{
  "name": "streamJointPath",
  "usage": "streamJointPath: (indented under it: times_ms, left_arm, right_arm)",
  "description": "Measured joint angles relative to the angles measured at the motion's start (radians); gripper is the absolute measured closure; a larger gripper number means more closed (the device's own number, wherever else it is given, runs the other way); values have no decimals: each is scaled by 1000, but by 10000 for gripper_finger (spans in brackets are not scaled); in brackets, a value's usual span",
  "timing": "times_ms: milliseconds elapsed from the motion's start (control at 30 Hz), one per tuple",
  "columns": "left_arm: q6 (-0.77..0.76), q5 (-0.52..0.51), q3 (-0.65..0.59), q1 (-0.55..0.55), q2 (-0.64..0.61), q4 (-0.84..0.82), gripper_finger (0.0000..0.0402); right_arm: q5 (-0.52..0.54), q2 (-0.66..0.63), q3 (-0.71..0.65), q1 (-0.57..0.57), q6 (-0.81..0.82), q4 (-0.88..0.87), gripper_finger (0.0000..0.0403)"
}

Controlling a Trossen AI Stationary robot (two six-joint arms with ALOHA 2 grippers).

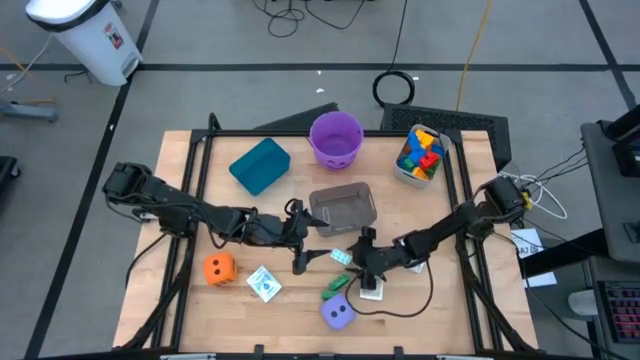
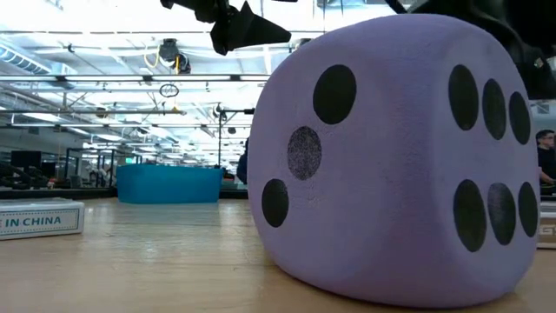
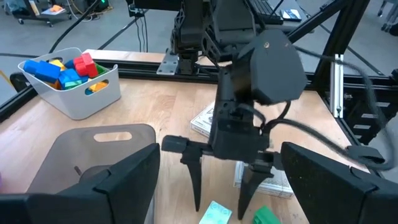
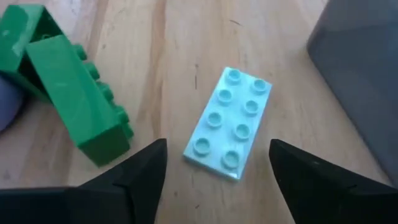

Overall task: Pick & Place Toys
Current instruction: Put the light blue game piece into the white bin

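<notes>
A pale teal flat brick (image 4: 227, 122) lies studs up on the table, just ahead of my right gripper (image 4: 217, 180). That gripper is open and points down at a slant; its fingers stand either side of the brick's near end and hold nothing. Green bricks (image 4: 68, 99) lie beside it, next to the purple die (image 1: 338, 313). My left gripper (image 1: 305, 238) hovers open and empty in front of the clear tub (image 1: 343, 208), facing the right gripper (image 3: 221, 186). The orange die (image 1: 219, 268) and a white card (image 1: 264, 284) rest at the front left.
At the back stand a teal bin (image 1: 260, 165), a purple bucket (image 1: 335, 138) and a white tub of coloured blocks (image 1: 420, 155). Another card (image 1: 372, 290) lies under the right arm. A black frame runs along the table's edges. Bare wood lies at the front right.
</notes>
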Motion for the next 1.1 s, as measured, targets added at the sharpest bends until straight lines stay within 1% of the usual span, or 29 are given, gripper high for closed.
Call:
streamJointPath:
  times_ms: [100, 167, 267, 367, 500, 667, 767, 867, 1000, 1100]
  left_arm:
    - [-2, 0, 0, 0, 0, 0, 62]
    - [-3, 0, 0, 0, 0, -1, 62]
    - [-3, 0, 0, -1, 0, -3, 62]
    - [-2, 0, 0, -2, 0, -13, 62]
    - [-17, 1, 0, -2, 0, -20, 62]
    - [-19, 0, 0, -2, 0, -25, 62]
    - [-21, 0, 0, -2, 0, -25, 62]
    - [-21, 0, 0, -2, 0, -25, 62]
    - [-21, 0, 0, -2, 0, -25, 62]
    - [-20, 0, 0, -2, 0, -25, 62]
  right_arm:
    - [-22, 30, 12, -17, -22, 21, 142]
    - [-68, 37, 17, -23, -56, 28, 147]
    - [-141, 38, 18, -27, -63, 27, 157]
    - [-205, 10, 17, -22, -81, -6, 167]
    - [-257, -41, 15, -15, -86, -82, 177]
    - [-241, -86, 14, -6, -91, -118, 181]
    - [-232, -87, 16, 0, -150, -90, 178]
    - [-187, -86, 15, 5, -199, -70, 175]
    - [-183, -83, 15, -3, -195, -37, 175]
    - [-182, -50, 15, -4, -171, 26, 176]
